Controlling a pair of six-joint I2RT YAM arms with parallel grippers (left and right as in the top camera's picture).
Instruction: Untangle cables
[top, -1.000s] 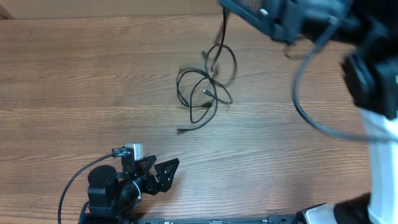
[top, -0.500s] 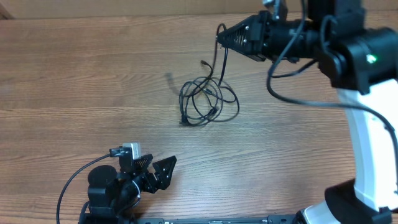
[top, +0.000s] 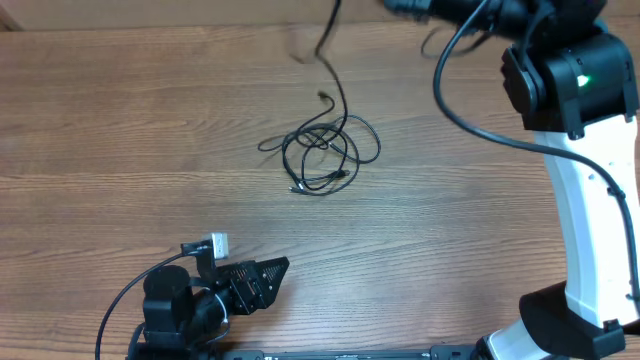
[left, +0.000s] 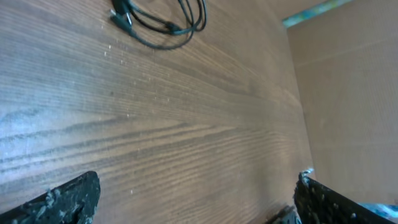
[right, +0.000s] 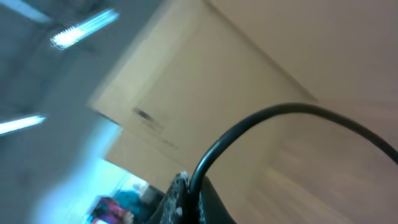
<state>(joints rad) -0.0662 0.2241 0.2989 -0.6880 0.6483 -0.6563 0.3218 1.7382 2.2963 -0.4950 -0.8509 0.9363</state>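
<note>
Right gripper (right: 186, 202) pinches one strand of the cables (top: 325, 158); lift slowly so loops slide free. Left gripper (top: 266, 282) gapes empty, should pin the bundle down.

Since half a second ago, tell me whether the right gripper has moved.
Yes. The right gripper has swung away past the table's far edge, leaving the overhead view, drawing a cable with it.

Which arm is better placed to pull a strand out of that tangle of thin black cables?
Right. The right gripper seems to hold a strand lifted from the tangle of thin black cables; the left gripper sits open, well apart.
</note>
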